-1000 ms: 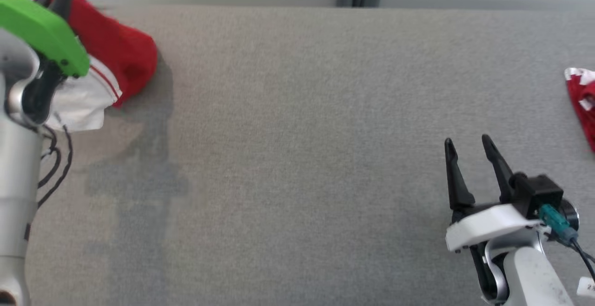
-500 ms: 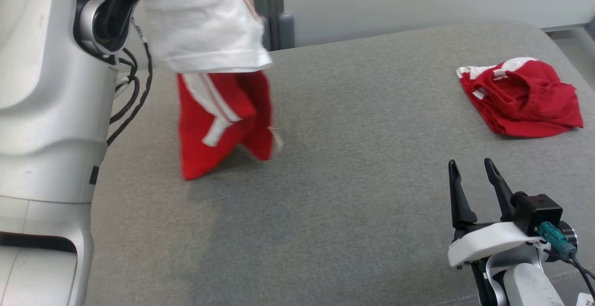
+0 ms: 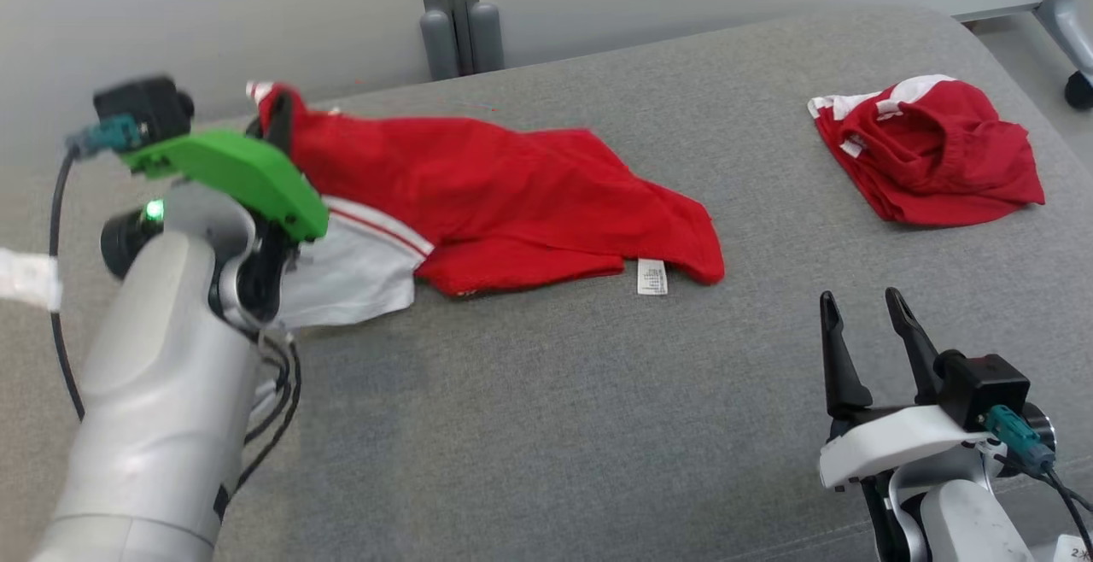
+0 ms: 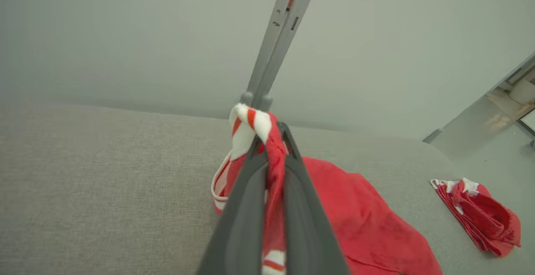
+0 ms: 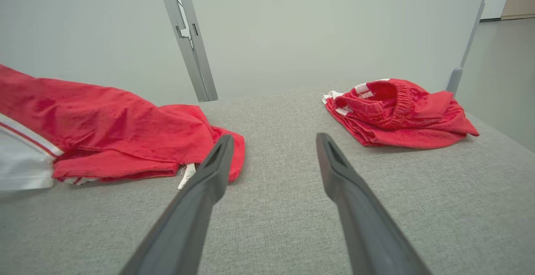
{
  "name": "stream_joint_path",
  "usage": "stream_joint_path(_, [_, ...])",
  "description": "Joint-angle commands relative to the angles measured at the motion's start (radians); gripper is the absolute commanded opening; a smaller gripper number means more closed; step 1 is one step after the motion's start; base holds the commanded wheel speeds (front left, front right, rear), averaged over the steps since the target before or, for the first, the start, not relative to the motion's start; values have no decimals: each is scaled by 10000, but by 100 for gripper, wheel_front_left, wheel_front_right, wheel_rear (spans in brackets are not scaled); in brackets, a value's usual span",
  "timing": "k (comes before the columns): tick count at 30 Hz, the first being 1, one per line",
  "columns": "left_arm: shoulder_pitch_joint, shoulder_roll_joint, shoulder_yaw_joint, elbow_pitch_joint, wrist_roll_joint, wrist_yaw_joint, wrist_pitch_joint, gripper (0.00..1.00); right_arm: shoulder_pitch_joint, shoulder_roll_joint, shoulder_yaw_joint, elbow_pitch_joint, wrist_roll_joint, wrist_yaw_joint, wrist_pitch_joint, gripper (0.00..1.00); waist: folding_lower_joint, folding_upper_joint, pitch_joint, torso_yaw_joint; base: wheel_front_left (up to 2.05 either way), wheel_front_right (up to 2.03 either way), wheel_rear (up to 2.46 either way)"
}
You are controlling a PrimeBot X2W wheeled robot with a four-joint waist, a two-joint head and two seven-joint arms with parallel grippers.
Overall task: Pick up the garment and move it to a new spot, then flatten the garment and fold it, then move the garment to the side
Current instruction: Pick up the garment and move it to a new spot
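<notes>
Red cloth fills the upper middle of my head view: the red garment (image 3: 512, 195) with a white, red-striped panel lies stretched across the grey woven surface (image 3: 555, 425). Its right end rests flat on that surface, with a small white label (image 3: 651, 277) at the lower hem. Its left end rises toward the upper left of the frame, where my left gripper (image 4: 269, 135) has it.

In the left wrist view the two dark fingers are pressed together on a bunched twist of red and white cloth that pokes out past their tips. The left tool is therefore clamped on the garment. In the head view the white panel lies just below and to the right of the bright green wrist cover (image 3: 239, 173).

My right gripper (image 3: 858, 310) sits at the lower right of the head view, fingers pointing up the frame. They are spread apart with nothing between them, and the right wrist view shows bare grey surface through the gap. The tips do not touch the surface.

A crumpled second red garment with white trim and an elastic waistband (image 3: 926, 152) lies at the upper right, well apart from the first one and from both grippers. A grey upright post (image 3: 452, 7) stands behind the far edge at top centre.
</notes>
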Motion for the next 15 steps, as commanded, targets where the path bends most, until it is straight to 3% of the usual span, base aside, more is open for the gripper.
stream_joint_path(1, [321, 130, 103, 291, -33, 156, -195, 0, -164, -18, 84, 30, 53, -17, -69, 100, 0, -1, 367, 210, 0, 0, 0])
stream_joint_path(5, [864, 177, 149, 1291, 209, 549, -1166, 0, -383, -21, 312, 116, 63, -17, -113, 100, 0, -1, 710, 278, 0, 0, 0])
stream_joint_path(11, [652, -89, 169, 1996, 298, 402, -2362, 0, -560, -22, 491, 116, 30, -19, -142, 100, 0, -1, 1171, 334, 0, 0, 0])
stream_joint_path(15, [337, -143, 164, 2360, 511, 547, -2891, 0, -707, -21, 602, 84, -9, -17, -164, 100, 0, -1, 1483, 318, 0, 0, 0])
